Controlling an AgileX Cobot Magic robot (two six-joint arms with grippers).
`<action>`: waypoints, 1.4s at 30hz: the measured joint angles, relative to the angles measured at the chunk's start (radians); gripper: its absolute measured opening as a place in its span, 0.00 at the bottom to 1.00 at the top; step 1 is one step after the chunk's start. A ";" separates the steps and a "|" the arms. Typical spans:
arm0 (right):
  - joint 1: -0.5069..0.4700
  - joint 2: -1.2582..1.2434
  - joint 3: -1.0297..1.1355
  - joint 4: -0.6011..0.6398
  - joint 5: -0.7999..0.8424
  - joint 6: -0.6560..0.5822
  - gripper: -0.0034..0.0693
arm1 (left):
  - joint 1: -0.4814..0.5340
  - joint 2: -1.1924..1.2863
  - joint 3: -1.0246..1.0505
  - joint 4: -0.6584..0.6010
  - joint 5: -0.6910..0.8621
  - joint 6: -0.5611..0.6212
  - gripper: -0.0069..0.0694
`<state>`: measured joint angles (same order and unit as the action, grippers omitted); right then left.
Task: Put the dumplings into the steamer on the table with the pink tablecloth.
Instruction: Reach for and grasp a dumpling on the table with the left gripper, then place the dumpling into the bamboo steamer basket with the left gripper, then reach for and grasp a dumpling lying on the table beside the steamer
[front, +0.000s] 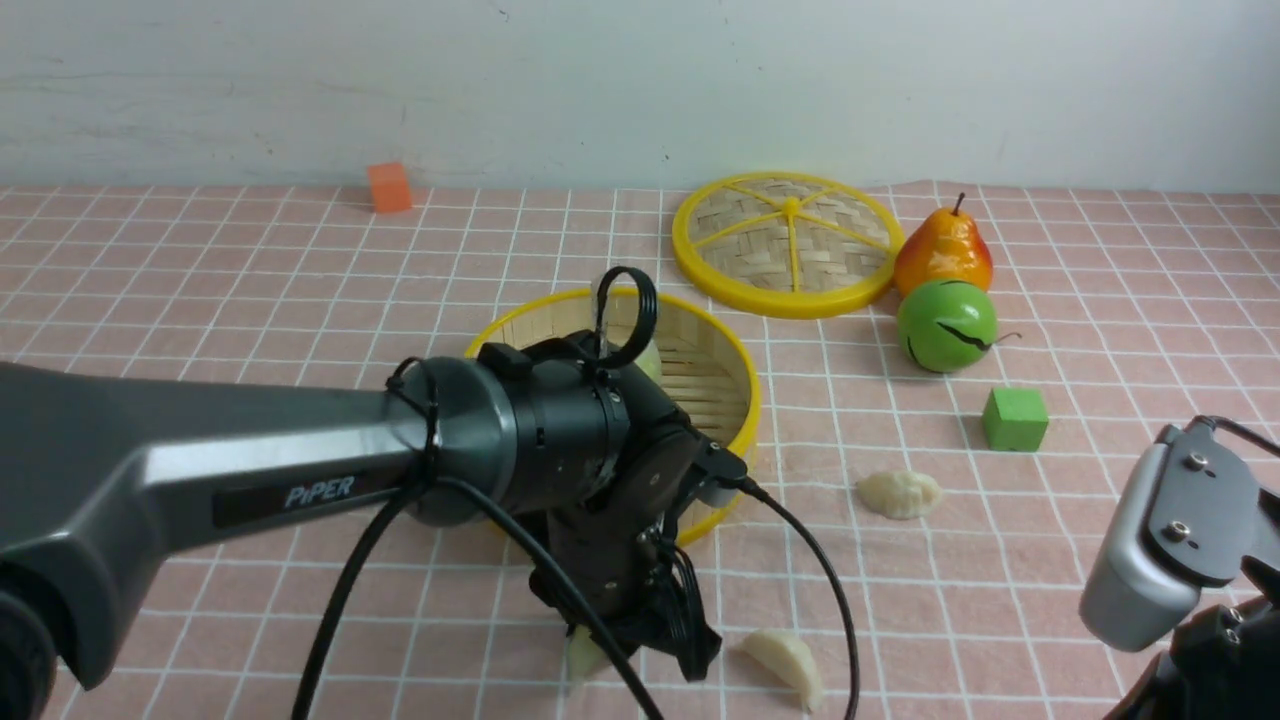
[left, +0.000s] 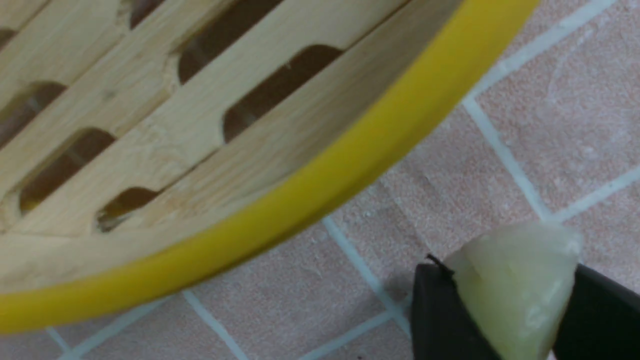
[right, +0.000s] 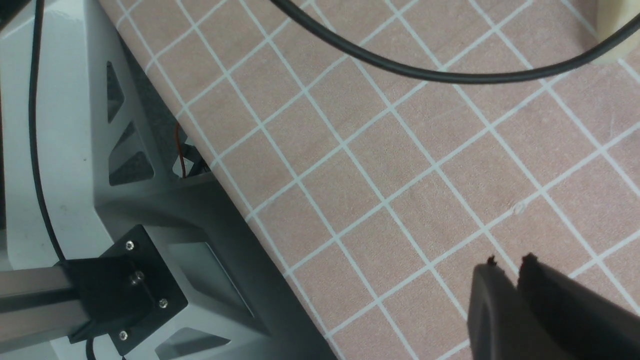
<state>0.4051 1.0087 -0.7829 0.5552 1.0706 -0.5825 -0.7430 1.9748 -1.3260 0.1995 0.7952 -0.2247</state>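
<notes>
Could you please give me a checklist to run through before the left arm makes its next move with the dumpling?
1. Left gripper shut on the dumpling: not yet, still closing, a finger on each side.
2. Dumpling clear of the pink tablecloth: cannot tell.
3. Dumpling over the steamer: not ok, it is outside the near rim.
4. Steamer uncovered: ok, the lid lies off it, farther back.
5. Right gripper out of the way: ok, shut and empty, away from the steamer.
</notes>
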 joint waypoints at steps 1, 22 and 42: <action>0.000 0.000 0.000 0.000 -0.010 0.000 0.16 | 0.000 -0.009 -0.006 0.005 0.024 -0.006 0.40; 0.000 0.000 0.000 0.015 -0.145 0.000 0.16 | 0.317 0.148 -0.556 -0.084 0.141 -0.016 0.41; 0.000 0.150 -0.206 -0.130 -0.152 0.110 0.19 | 0.331 0.172 -0.752 -0.094 0.288 -0.026 0.69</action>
<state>0.4051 1.1588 -0.9891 0.4252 0.9184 -0.4730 -0.4118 2.1466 -2.0785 0.1051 1.0834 -0.2506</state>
